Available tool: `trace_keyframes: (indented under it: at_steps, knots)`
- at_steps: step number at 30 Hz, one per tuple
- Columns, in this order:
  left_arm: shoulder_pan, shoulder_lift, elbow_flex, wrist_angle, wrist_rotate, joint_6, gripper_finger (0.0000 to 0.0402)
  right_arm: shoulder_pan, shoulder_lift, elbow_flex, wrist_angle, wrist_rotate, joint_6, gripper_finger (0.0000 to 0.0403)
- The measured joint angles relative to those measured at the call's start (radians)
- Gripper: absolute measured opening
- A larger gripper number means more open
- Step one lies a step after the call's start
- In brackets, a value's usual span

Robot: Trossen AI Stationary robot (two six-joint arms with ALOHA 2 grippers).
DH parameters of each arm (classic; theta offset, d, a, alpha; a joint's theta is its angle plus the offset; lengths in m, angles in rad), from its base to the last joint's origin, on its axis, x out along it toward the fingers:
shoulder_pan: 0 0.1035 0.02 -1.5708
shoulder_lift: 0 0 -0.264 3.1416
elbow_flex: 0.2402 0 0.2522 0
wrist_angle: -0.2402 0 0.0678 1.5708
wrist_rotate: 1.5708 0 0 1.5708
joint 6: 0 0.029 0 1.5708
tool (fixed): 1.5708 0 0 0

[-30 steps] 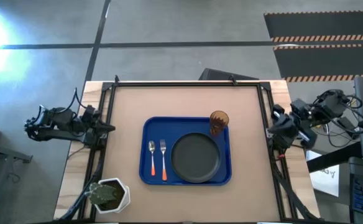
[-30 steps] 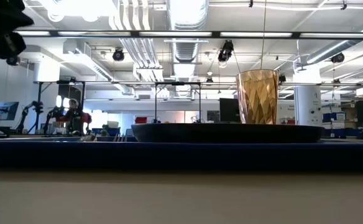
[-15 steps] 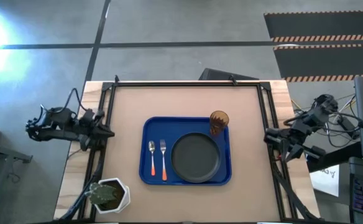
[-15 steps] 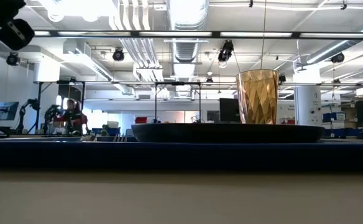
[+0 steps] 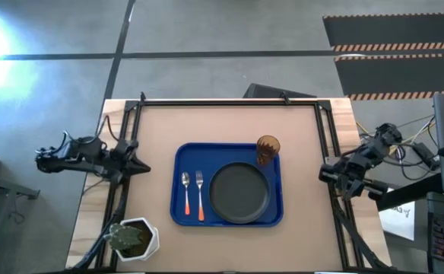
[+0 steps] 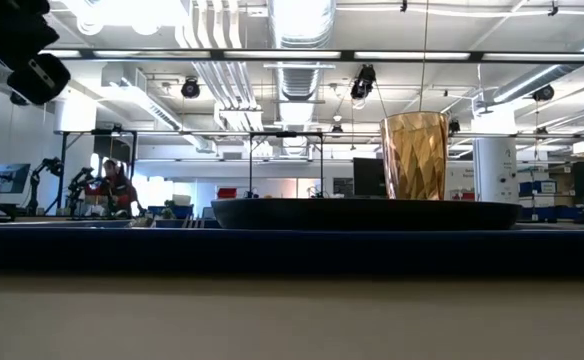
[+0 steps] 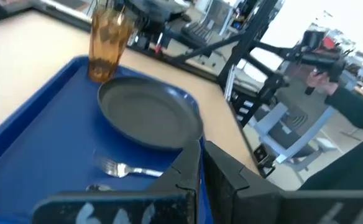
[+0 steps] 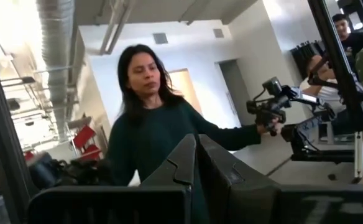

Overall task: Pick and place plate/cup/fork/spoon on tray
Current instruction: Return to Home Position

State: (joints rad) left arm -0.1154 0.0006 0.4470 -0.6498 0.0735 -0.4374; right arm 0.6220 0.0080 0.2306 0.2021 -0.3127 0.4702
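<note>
The blue tray (image 5: 178,156) lies mid-table. On it rest the dark round plate (image 5: 239,192), the amber ribbed cup (image 5: 267,148) standing upright at the far right corner, and the spoon (image 5: 185,194) beside the fork (image 5: 200,194), orange handles toward the near edge. My left gripper (image 5: 142,168) is shut and empty over the table's left edge, pointing at the tray; the left wrist view shows its fingers (image 7: 188,168) before the plate (image 7: 147,112) and cup (image 7: 110,40). My right gripper (image 5: 323,173) is shut and empty at the right edge.
A white pot with a green plant (image 5: 134,237) stands at the near left corner. A black frame (image 5: 229,103) runs around the table. A person (image 8: 150,130) holding a control arm stands beyond the table; the same person's hand shows in the left wrist view.
Both arms have swung a little toward the table's near edge while staying at their sides. My left gripper has come slightly toward the tray and lower in the low view. My right gripper has shifted toward the near edge. The things on the tray have kept still.
</note>
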Motion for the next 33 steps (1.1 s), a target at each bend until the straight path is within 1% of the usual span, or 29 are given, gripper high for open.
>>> trace_keyframes:
  at_steps: [8, 14, 19, 22, 24, 26, 28, 30, 32, 33]
  knots:
    - [0.0, -0.001, -0.053, 0.031, 0.011, 0.007, 0.0, 0.0, -0.007, -0.094, 0.095, 0.002, -0.041, 0.0009]
    - [0.0, -0.001, -0.115, 0.189, 0.158, 0.087, 0.0, 0.0, -0.008, -0.219, 0.294, -0.003, -0.042, 0.0009]
    - [0.0, -0.001, -0.171, 0.241, 0.165, 0.099, 0.0, 0.0, -0.008, -0.218, 0.298, -0.006, -0.076, 0.0009]
    - [0.0, -0.001, -0.218, 0.296, 0.186, 0.125, 0.0, 0.0, -0.008, -0.218, 0.289, -0.009, -0.085, 0.0009]
    - [0.0, -0.001, -0.264, 0.352, 0.187, 0.138, 0.0, 0.0, -0.008, -0.218, 0.273, 0.008, -0.127, 0.0009]
    - [0.0, -0.001, -0.312, 0.434, 0.187, 0.156, 0.0, 0.0, -0.008, -0.218, 0.252, 0.046, -0.197, 0.0009]
    - [0.0, -0.001, -0.362, 0.516, 0.186, 0.161, 0.0, 0.0, -0.008, -0.218, 0.212, 0.121, -0.25, 0.0009]
    - [0.0, -0.001, -0.404, 0.605, 0.181, 0.159, 0.0, 0.0, -0.008, -0.219, 0.142, 0.235, -0.265, 0.0009]
    - [0.001, 0.006, -0.41, 0.628, 0.185, 0.181, 0.0, 0.0, -0.007, -0.219, 0.07, 0.361, -0.263, 0.0009]
    - [0.003, 0.007, -0.409, 0.627, 0.186, 0.19, 0.0, -0.001, -0.007, -0.219, 0.048, 0.406, -0.265, 0.0009]
